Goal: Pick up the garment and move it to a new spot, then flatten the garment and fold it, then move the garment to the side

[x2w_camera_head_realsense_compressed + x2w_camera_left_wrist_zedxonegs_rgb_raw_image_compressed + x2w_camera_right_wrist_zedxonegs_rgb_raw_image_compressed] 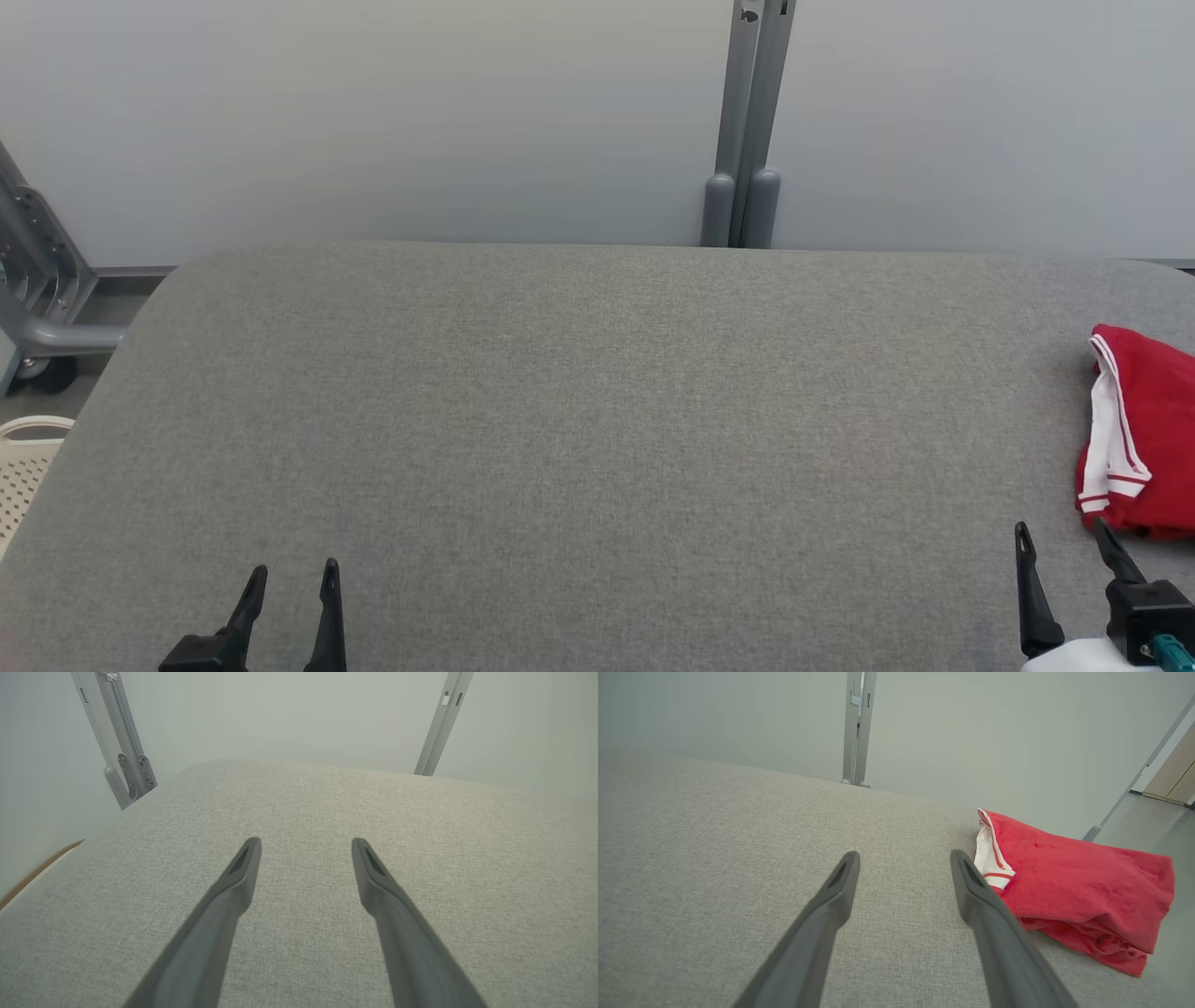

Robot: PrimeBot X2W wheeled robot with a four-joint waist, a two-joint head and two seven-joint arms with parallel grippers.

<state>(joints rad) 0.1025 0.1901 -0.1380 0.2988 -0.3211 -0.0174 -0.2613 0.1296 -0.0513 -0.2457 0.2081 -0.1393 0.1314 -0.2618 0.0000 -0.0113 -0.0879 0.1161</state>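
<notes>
Grey fabric-covered table (597, 420) with rounded far corners and a pale wall (373, 112) behind it.

Garment (1144, 429): red, with a white trim (1111, 439) carrying thin red stripes. It lies in a loose, doubled-over heap at the far right side of the table and is cut off by the head view's right edge. The trim faces the table's middle and the red body piles away to the right. In my right wrist view a lower layer shows under the top one. Not flat.

My right gripper (1062, 530): low at the near right, fingers spread wide and holding nothing. The outer finger's tip sits just beside the garment's near edge, below the trim. Touching or a hair apart, I cannot tell. The inner finger is over bare table.

My left gripper (294, 567): near left, well apart from the garment. Fingers likewise spread and empty, pointing across bare grey fabric.

Further out:
- A grey double post (747, 121) stands against the wall behind the table's far edge, right of centre.
- A grey metal frame (37, 308) on a dark wheel (42, 373) sits off the table's far left corner.
- A white perforated basket (23, 467) pokes in at the left edge, beside the table's left side.
</notes>
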